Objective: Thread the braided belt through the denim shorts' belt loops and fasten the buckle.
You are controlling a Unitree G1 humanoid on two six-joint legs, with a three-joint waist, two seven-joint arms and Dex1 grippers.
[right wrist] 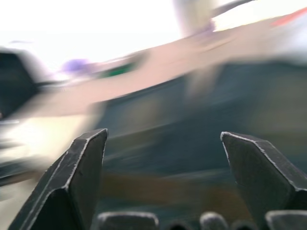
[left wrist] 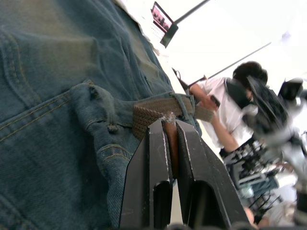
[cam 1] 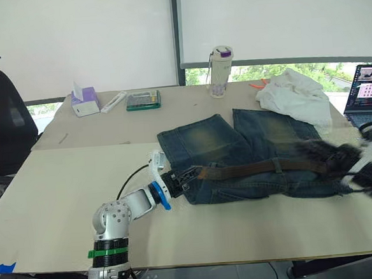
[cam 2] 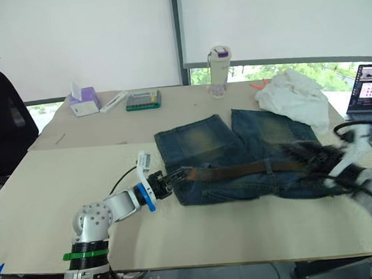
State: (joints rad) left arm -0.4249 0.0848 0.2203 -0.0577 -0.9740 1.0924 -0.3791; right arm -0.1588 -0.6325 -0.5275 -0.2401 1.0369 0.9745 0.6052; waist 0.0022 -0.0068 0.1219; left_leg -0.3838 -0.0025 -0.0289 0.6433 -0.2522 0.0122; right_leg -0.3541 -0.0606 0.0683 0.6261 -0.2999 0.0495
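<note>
The left gripper [cam 1: 190, 175] pinches the belt [cam 1: 252, 169] end at the shorts' [cam 1: 238, 155] waistband; the right gripper [right wrist: 163, 158] is spread.

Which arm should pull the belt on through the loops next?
Probably the left: the left gripper is already shut on the braided belt at the waistband end of the denim shorts, while the right gripper is open, holding nothing.

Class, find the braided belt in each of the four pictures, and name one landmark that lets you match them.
Left eye: braided belt along the waistband.
Right eye: same strap, mid-picture.
Left wrist: belt end pinched in the left gripper.
Right wrist: blurred brown band between the fingers.
Shared landmark: the denim shorts.
</note>
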